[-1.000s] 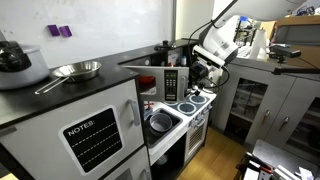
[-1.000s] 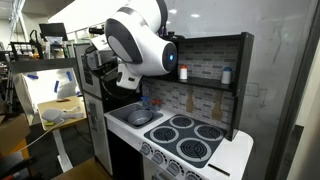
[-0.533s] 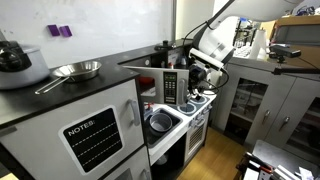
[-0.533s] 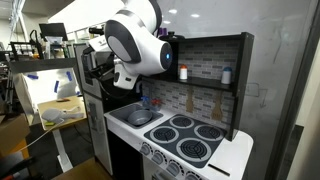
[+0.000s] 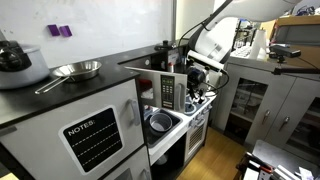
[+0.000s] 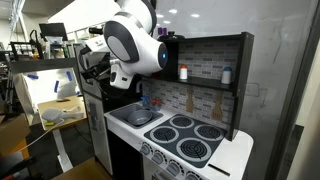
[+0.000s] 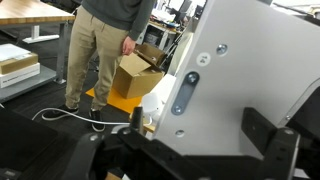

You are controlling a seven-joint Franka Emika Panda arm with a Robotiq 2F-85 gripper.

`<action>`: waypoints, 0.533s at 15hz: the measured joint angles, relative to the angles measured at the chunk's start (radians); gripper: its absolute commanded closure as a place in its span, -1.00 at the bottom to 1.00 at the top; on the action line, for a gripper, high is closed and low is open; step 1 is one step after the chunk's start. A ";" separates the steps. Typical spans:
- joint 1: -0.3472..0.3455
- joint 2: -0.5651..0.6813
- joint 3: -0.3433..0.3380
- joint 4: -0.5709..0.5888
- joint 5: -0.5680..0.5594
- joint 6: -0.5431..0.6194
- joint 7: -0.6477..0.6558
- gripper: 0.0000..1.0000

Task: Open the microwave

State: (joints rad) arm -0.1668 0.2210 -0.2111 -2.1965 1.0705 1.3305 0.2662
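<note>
Okay, exterior view, microwave: I've got the microwave (image 5: 168, 92) just right of frame centre, tucked under the dark countertop, silver-grey door swung open toward me.
Exterior view, gripper: the gripper (image 5: 196, 80) sits just to the right of the microwave door, right up against its edge. At this size I cannot tell whether the pincer is apart or together.
Exterior view, arm: the white arm (image 5: 208, 42) comes down from the upper right of the frame.
Exterior view, surroundings: chalkboard door (image 5: 93, 138) marked NOTES at lower left, a metal pan (image 5: 77, 70) on the counter above it, the sink (image 5: 160, 122) directly below the microwave.
Exterior view, arm up close: the arm's (image 6: 135, 42) big white joint fills the upper middle and blocks most of what I want to see.
Exterior view, gripper end: dark hardware reaches left from that joint, and the jaws themselves are hidden.
Exterior view, stove: four burners (image 6: 185, 135) at lower right, well apart from the arm.
Wrist view, panel: a tilted white panel (image 7: 240, 70) with screw heads fills the right half, very close to the lens.
Wrist view, background: a person (image 7: 100, 40) in khaki trousers stands at upper left beside a cardboard box (image 7: 135, 75).
Wrist view, pincer: only blurred dark shapes along the bottom edge, so I cannot tell its state here either.
</note>
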 measured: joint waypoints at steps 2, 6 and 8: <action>0.007 -0.003 0.002 0.000 -0.004 -0.002 -0.002 -1.00; 0.022 -0.010 0.023 0.013 -0.005 -0.003 -0.002 -1.00; 0.034 -0.010 0.033 0.017 -0.005 -0.004 -0.002 -1.00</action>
State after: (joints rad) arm -0.1330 0.2108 -0.1779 -2.1791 1.0655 1.3264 0.2643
